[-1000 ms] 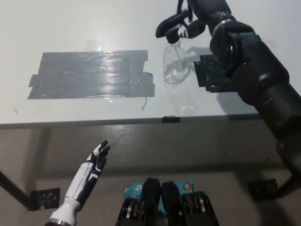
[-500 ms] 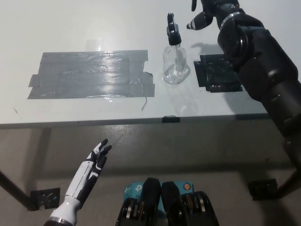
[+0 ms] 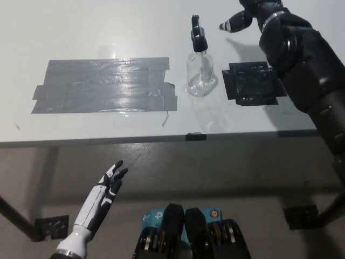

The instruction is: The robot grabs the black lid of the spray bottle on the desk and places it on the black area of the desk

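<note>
On the white desk stands a clear spray bottle, upright, with its black spray lid still on top. The black area is a dark square patch just right of the bottle. My black right hand hovers at the picture's top edge, up and to the right of the lid and apart from it. Its fingers point left and hold nothing, and part of the hand is cut off by the edge. Below the desk's front edge at lower left, my white left hand rests open.
A wide grey tape patch covers the desk left of the bottle. My black right arm crosses above the desk's right side and hides part of it. The desk's front edge runs across the middle of the picture.
One second ago my right hand was around the lid on the bottle. It has since let go and drawn back to the upper right. The lid stays on the bottle.
</note>
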You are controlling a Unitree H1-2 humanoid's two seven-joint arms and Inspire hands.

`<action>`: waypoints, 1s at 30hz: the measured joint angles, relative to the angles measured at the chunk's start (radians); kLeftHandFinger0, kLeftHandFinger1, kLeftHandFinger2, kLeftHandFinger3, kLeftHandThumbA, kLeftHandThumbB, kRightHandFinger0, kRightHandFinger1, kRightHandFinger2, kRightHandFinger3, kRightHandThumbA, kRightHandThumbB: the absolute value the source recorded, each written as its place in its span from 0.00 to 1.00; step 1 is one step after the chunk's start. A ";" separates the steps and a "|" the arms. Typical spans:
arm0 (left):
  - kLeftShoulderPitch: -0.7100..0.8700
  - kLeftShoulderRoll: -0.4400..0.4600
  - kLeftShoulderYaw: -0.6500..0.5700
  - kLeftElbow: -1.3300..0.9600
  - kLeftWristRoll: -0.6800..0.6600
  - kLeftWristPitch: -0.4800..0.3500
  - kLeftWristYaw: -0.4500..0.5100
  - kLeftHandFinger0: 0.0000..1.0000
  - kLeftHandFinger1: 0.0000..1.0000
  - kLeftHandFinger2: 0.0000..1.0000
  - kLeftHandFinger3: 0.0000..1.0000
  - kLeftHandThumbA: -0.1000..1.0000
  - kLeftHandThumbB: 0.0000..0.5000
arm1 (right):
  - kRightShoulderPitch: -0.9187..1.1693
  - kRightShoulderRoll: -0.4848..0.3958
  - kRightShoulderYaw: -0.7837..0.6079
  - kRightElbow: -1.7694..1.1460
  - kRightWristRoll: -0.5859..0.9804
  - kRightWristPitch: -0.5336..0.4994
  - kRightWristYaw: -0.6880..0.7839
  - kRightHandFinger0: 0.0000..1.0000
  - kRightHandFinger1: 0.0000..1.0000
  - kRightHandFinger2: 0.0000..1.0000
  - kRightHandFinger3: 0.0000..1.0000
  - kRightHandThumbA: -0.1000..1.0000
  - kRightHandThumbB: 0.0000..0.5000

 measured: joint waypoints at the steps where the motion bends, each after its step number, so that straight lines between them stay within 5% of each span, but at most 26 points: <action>1: 0.000 0.000 0.000 0.000 0.000 0.000 0.000 0.96 0.96 0.91 1.00 1.00 0.09 | 0.003 0.003 -0.013 -0.015 0.012 0.000 0.009 1.00 1.00 1.00 1.00 1.00 1.00; 15: 0.001 0.001 -0.007 0.000 0.012 -0.001 0.000 0.95 0.96 0.95 1.00 1.00 0.06 | 0.025 0.123 -0.186 -0.036 0.236 0.016 0.143 1.00 1.00 1.00 1.00 1.00 1.00; 30: 0.000 0.005 -0.009 0.000 0.023 -0.003 0.000 0.94 0.95 0.94 1.00 1.00 0.04 | -0.008 0.103 -0.063 0.195 0.205 0.015 0.119 1.00 1.00 1.00 1.00 1.00 1.00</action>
